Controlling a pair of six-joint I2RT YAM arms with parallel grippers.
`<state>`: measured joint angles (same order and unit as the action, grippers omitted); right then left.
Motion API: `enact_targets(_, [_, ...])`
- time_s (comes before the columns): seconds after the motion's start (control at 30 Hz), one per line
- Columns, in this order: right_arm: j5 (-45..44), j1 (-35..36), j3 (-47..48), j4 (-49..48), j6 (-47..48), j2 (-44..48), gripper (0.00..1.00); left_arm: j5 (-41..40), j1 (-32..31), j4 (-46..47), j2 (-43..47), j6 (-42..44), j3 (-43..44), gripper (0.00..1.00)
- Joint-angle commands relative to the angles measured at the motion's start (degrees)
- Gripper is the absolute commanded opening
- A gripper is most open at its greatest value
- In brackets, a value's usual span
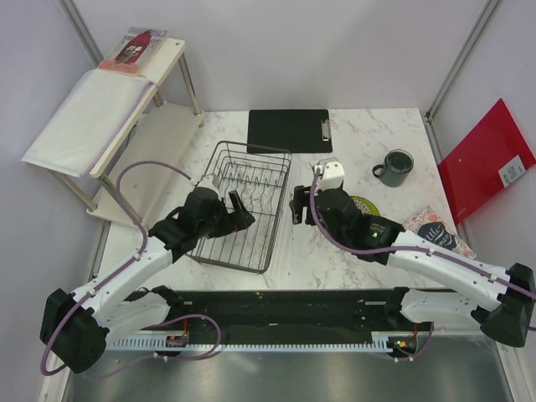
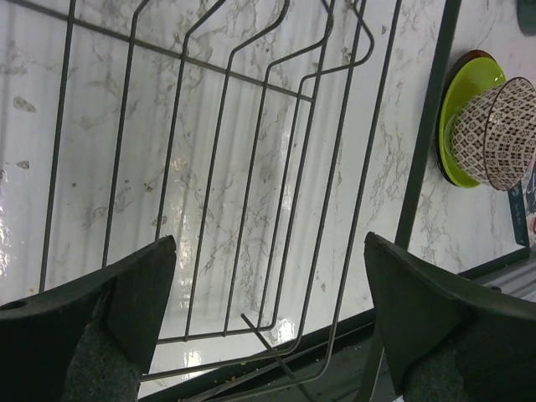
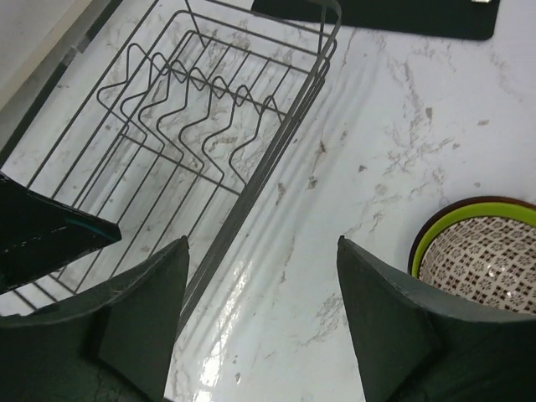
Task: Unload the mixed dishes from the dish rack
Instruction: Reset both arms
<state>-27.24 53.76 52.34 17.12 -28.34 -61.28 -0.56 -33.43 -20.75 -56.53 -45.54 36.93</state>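
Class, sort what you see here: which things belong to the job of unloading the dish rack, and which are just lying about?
Belong to the job: dish rack, mug, lime-green plate, patterned bowl.
Just lying about: black clipboard, red folder, magazine on the shelf.

clipboard (image 1: 289, 130): black, flat, far edge centre
red folder (image 1: 486, 159): leaning past right edge
white shelf (image 1: 109, 117): off far-left corner, magazine (image 1: 134, 48) on top

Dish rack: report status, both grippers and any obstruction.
Left gripper open over the dish rack; right gripper open over the table beside it. Rack shows no dishes; bowl sits on plates to its right. Nothing in the way.
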Motion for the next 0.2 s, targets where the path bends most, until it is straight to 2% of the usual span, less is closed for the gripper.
enact_targets(0.0, [-15.99,5.12,6.02,-2.27,6.71,-3.93,0.79,-4.88,-1.20,-3.41,-1.64,5.63,6.48,0.99])
enact_targets(0.17, [-15.74,5.66,4.71,-4.81,6.72,-3.94,0.80,-6.04,-1.55,-4.12,-1.74,7.22,8.25,0.99])
